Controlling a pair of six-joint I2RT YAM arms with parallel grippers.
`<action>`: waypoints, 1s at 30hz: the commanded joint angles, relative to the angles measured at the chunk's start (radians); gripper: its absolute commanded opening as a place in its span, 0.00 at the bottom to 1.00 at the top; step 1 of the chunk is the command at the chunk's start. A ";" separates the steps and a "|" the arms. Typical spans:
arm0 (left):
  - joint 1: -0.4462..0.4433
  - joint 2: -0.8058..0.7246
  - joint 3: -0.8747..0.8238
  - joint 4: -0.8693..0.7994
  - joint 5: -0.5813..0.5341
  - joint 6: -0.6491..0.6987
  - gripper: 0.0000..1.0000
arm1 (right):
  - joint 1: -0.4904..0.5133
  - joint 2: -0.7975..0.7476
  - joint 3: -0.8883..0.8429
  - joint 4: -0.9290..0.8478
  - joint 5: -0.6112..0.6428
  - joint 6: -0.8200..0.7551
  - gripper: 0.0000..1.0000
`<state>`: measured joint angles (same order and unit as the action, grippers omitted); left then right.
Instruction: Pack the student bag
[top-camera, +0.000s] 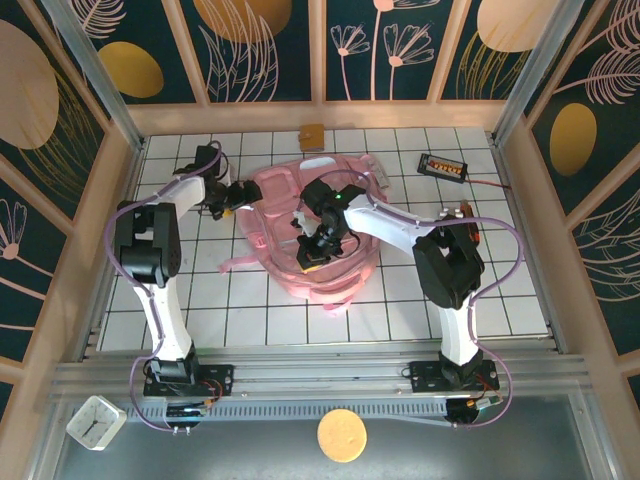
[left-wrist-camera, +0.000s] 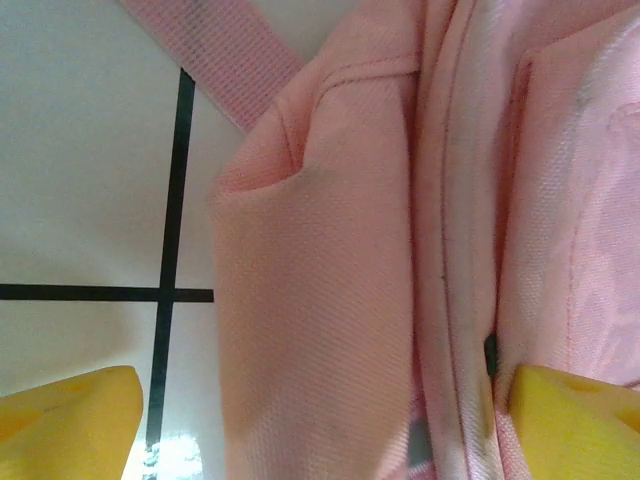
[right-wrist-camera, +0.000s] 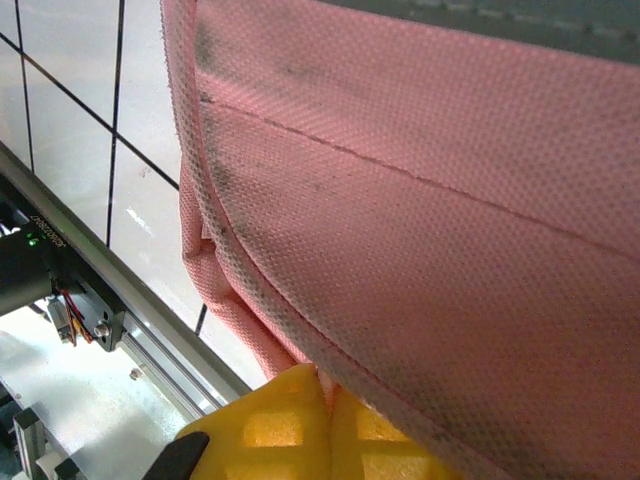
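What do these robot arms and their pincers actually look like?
Both the left arm and right arm are white tubes joined by chunky black joints, each trailed by a looping lilac cable. The finger pads are bright yellow; the right ones show a waffle grid.

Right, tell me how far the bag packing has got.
Early. Done: nothing visibly packed. In hand: right fingers pinch fabric of the pink backpack; left fingers stand open at its side. Left: probably the black device and brown square, loose on the table.

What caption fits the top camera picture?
Packing the pink student bag: right gripper pinches its fabric, left gripper open at its edge.
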<state>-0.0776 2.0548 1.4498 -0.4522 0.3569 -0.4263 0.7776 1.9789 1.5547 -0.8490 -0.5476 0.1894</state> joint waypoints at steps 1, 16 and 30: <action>0.007 0.037 -0.043 0.061 0.072 -0.032 0.93 | -0.023 -0.009 0.025 0.011 0.012 -0.019 0.00; 0.007 -0.299 -0.620 0.925 0.178 -0.673 0.00 | -0.053 -0.061 -0.048 0.012 -0.010 0.031 0.00; -0.049 -0.596 -0.828 1.042 -0.074 -0.916 0.00 | 0.090 -0.009 0.081 -0.004 -0.112 0.108 0.00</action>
<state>-0.0887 1.5196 0.6216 0.4526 0.3412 -1.2480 0.8356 1.9396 1.5711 -0.9230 -0.5564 0.2386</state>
